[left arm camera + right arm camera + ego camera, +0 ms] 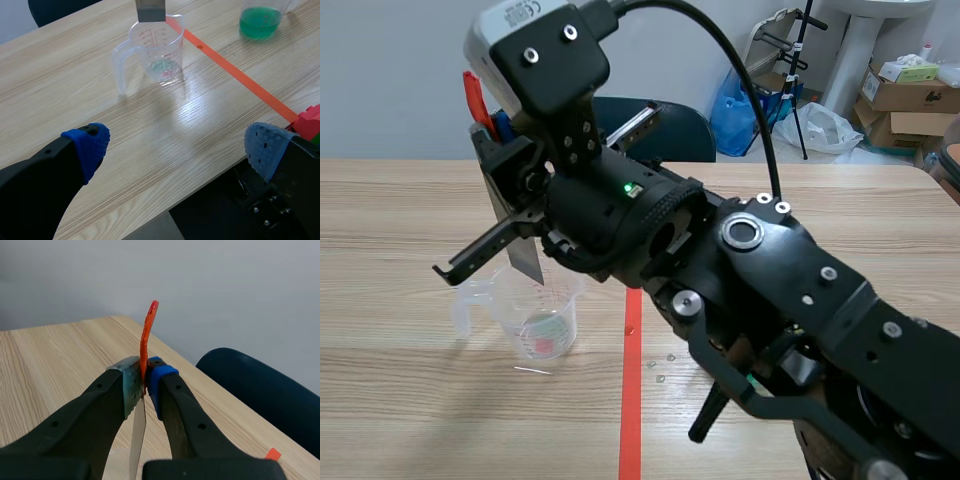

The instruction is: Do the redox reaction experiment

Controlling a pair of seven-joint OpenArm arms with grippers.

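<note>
A clear measuring cup [535,315] with a handle stands on the wooden table [410,400], just left of the orange tape line [632,400]. A little pale liquid and a reddish spot lie at its bottom. My right gripper [492,135] reaches in from the right and is shut on a thin grey metal strip [525,250] with an orange-red tab [473,100] on top. The strip [150,10] hangs upright over the cup [157,52], its lower end at the rim. In the right wrist view the strip [137,440] sits pressed between the fingers of the gripper [144,377]. My left gripper [180,145] is open above the table's near edge.
A beaker of green liquid [260,20] stands beyond the tape line [235,75]. A red and green block [310,120] lies by the left gripper's finger. Small bits [660,370] lie right of the tape. A dark chair [670,130] stands behind the table.
</note>
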